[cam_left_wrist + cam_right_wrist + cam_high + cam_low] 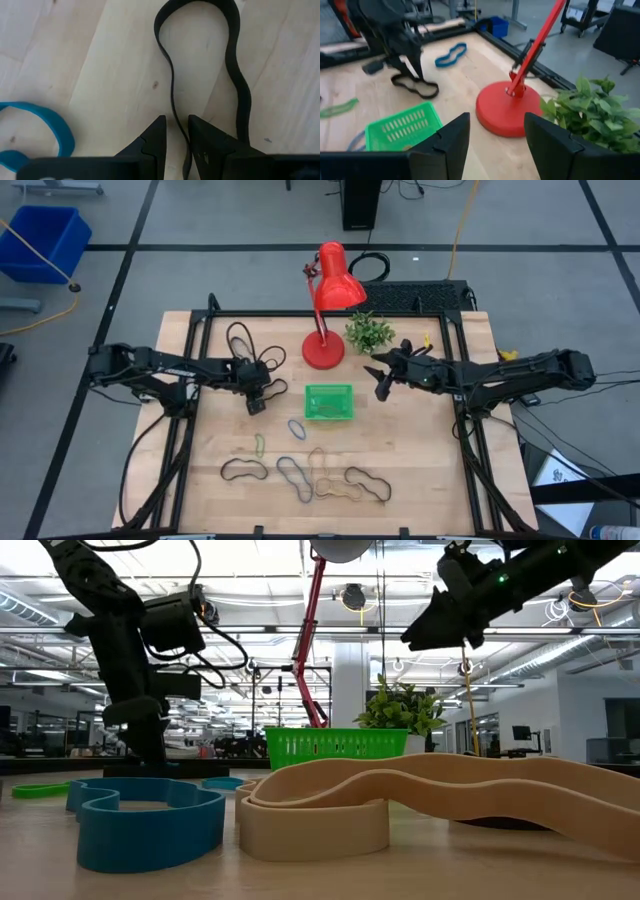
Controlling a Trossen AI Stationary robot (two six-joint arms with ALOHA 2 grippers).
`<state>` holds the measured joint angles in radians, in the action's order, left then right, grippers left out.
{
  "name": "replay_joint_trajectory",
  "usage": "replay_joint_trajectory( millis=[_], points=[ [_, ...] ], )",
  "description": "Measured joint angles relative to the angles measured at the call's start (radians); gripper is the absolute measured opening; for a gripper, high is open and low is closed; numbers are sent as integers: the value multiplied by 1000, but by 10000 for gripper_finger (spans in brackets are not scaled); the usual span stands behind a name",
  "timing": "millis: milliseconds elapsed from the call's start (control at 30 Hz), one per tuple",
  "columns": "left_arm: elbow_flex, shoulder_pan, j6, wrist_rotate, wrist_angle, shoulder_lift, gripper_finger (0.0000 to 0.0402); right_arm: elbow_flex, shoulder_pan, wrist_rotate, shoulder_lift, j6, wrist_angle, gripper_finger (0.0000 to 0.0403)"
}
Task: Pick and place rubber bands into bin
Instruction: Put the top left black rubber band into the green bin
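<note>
My left gripper stands low over the table left of the green bin, fingers pointing down. In the left wrist view its fingers are narrowly apart, astride one strand of a black rubber band that lies flat on the wood; this also shows in the right wrist view. A blue band lies beside it. My right gripper hovers open and empty, high and right of the bin. Several more bands lie near the front edge. My left gripper comes from above, pointing down, one finger on each side of a single strand of the black band, near the band's end. The strand runs close along one finger; I cannot tell whether it touches. The band lies flat on the table.
A red desk lamp stands behind the bin with its base on the wood. A small green plant is right of it. A blue band and a tan band lie close to the table's front edge.
</note>
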<state>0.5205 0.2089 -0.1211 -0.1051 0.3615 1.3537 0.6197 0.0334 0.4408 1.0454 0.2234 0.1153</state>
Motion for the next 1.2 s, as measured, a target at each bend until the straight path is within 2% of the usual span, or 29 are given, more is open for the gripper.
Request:
replay_joint_trajectory(
  millis=[233, 433, 667, 933, 1200],
  points=[
    [0, 0, 0, 1, 0, 0, 80, -3, 0, 0, 0, -3, 31, 180],
    [-1, -1, 0, 18, -3, 1, 10, -3, 0, 0, 0, -29, 39, 180],
    [-4, 2, -4, 69, 6, -19, 6, -3, 0, 0, 0, -29, 38, 180],
    [4, 0, -62, 132, 10, -182, 5, -3, 0, 0, 0, -30, 38, 180],
    [142, -1, -38, 143, -1, -351, 4, -3, 0, 0, 0, -56, 41, 180]
  ],
)
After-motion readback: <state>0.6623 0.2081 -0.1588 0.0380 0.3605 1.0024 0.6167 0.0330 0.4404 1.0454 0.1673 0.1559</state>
